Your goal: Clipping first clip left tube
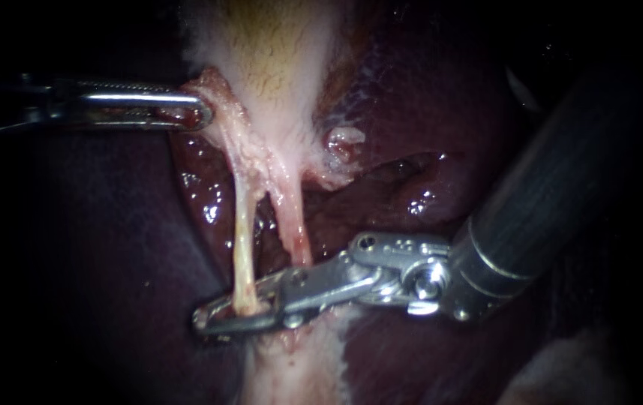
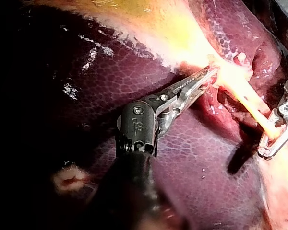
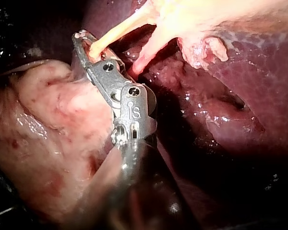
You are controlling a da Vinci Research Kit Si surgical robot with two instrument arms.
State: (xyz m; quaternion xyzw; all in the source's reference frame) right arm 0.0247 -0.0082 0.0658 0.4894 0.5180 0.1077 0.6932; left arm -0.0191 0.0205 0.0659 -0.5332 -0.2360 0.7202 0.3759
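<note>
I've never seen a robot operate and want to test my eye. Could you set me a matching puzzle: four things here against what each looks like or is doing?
Things: 1 left instrument; 2 right instrument; 3 liver; 4 right tube.
States: A dark purple, glistening; B jaws open around the left tube; C pink, outside both instruments' jaws; D jaws shut on the gallbladder at its edge.
Pairs: 1-D, 2-B, 3-A, 4-C.
</note>
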